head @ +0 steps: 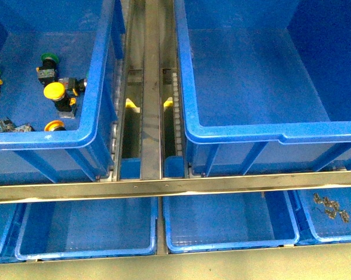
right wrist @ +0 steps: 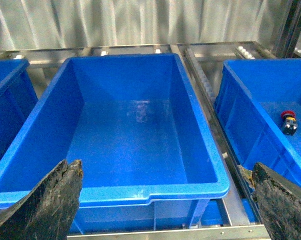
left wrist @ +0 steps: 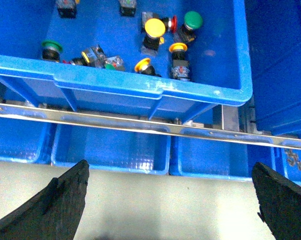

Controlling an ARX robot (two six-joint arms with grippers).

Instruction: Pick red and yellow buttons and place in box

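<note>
Our left gripper [left wrist: 169, 170] hangs spread wide with nothing between its fingers, and our right gripper [right wrist: 165, 170] is just as wide and holds nothing. Ahead of the left gripper, inside the parts crate [left wrist: 140, 82], we see a yellow button [left wrist: 154, 27] lying against a red button [left wrist: 174, 22] whose cap is mostly hidden. Two more yellow-capped buttons [left wrist: 178, 48] lie nearer that gripper. Directly ahead of the right gripper sits the box [right wrist: 140, 192], its smooth floor in full view. Green-capped buttons [left wrist: 193, 20] share the parts crate. Shallow trays [left wrist: 110, 150] lie between the left gripper and that crate, under a steel rail [left wrist: 115, 125].
</note>
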